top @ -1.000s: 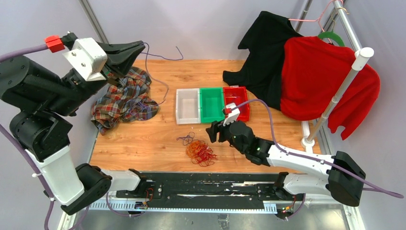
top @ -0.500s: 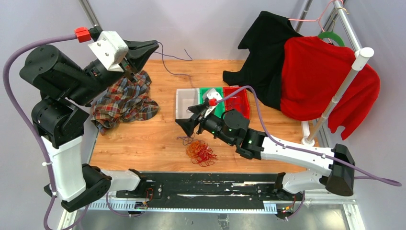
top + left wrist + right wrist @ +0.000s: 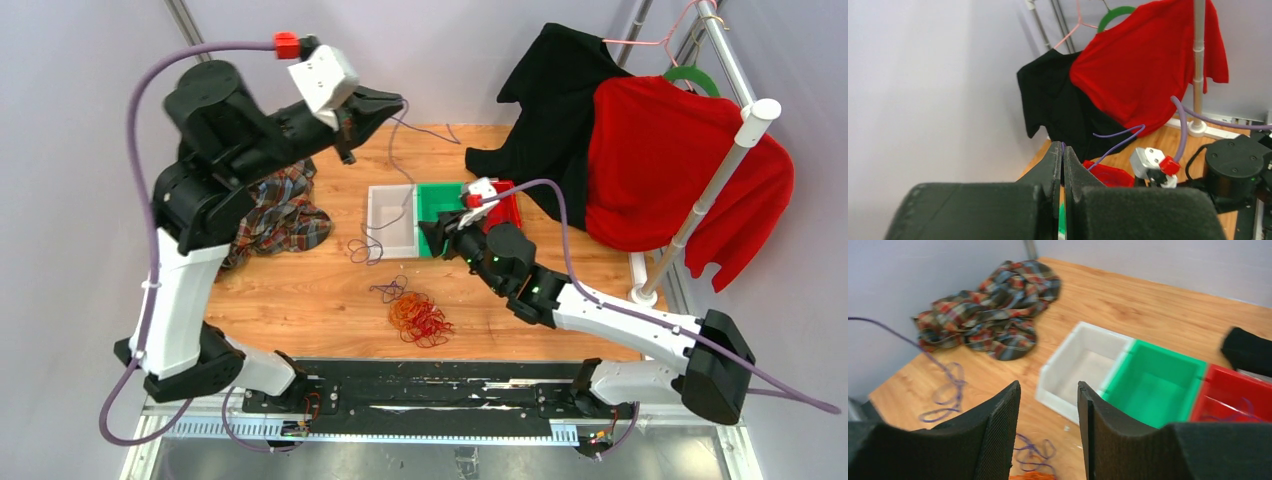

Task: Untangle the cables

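I am looking down at the wooden table [image 3: 300, 300] from my screen. My left gripper [image 3: 397, 104] is up high over the far side of the table. Its two fingers are pressed together, and they are pinching a thin purple cable [image 3: 952, 380] right at the tips. One end of that cable is sticking out past the fingers toward the hanging clothes. The rest is hanging down in the air and ending in a few loose loops above the wood.

The other cables are lying nearer to me. The cable pile [image 3: 418, 316], red and orange and all curly, is sitting on the wood near the front edge. A small purple bunch [image 3: 390, 290] is touching its far side.

My right gripper [image 3: 432, 238] is up in the air at the near edge of the green bin [image 3: 442, 200]. Its fingers [image 3: 1000, 415] are spread apart, with nothing between them. It is well apart from the pile.

The red bin [image 3: 505, 205] is standing beside the green one, all three in a row. A plaid cloth [image 3: 280, 215] is lying crumpled on the left side of the table.
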You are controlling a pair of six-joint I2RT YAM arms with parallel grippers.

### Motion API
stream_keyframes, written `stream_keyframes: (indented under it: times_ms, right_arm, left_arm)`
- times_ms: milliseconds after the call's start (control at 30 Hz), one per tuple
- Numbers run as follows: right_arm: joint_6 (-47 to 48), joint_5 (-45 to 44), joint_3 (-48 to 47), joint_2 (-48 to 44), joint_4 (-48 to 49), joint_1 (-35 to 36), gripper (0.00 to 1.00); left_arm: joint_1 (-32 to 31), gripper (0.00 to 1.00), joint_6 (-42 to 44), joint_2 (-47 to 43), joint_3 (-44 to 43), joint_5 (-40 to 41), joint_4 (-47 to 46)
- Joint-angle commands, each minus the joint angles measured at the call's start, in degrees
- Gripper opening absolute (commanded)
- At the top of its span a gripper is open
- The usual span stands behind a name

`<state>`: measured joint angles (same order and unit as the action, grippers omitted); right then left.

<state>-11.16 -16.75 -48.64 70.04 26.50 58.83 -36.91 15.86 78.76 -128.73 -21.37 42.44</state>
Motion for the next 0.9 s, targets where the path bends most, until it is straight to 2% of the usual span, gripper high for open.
stream_keyframes:
  times_ms: [0,100,233,433,700,867]
  right_arm:
    - [-2.4,-2.8,3.9,-4.1,-0.3,-6.4,0.46]
    - [-3.5,-4.4,5.2,-5.8,-4.1,-11.0,0.45]
    - [-5.9,-11.3,8.3,-9.3,-7.6,-15.0,0.5]
    - [-10.7,-17.9,11.5,-12.6,-14.1,-21.9,0.5]
    - [-13.0,-26.3,15.3,-16.5,-17.3,-25.3,0.51]
    - [-13.7,-27.9,16.8,-16.8,-19.0,-26.5,0.5]
  left_arm:
    - [-3.4,0.0,0.0,3.6,-1.5,1.8,-3.4]
    - [-4.7,0.0,0.4,5.9,-0.5,3.3,-7.1]
    - [-4.9,0.0,0.9,8.8,1.8,6.0,-13.1]
    - [-5.0,0.0,-0.2,14.5,4.3,7.4,-21.1]
    - [-5.3,0.0,0.1,24.5,3.8,8.8,-26.5]
    - [-5.3,0.0,2.1,29.6,4.0,11.0,-28.8]
